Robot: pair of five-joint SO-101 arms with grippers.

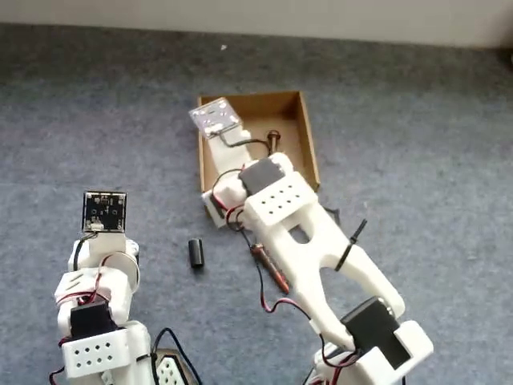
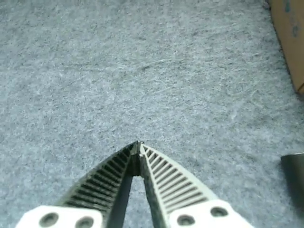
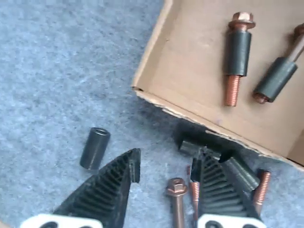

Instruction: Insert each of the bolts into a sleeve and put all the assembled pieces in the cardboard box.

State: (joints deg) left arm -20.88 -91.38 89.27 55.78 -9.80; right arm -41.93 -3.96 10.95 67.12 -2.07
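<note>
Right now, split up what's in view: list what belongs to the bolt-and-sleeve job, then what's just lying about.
Job: cardboard box; two assembled pieces inside it; loose sleeve on the grey carpet; loose bolt under the open right gripper.
Lying about: grey carpet.

The high camera is looking down at a slant from well above the grey surface (image 1: 417,120). It is taking in both arms, which are entering from the lower edge, and the cardboard box (image 1: 309,136) at upper centre. Each wrist camera is sitting close over the surface and looking forward along its own fingers: the left fingers (image 2: 166,183) and the right fingers (image 3: 109,190). The high and right wrist views are sharing the box and the loose sleeve (image 1: 195,253) near it, while the left wrist view is catching a box corner.
</note>
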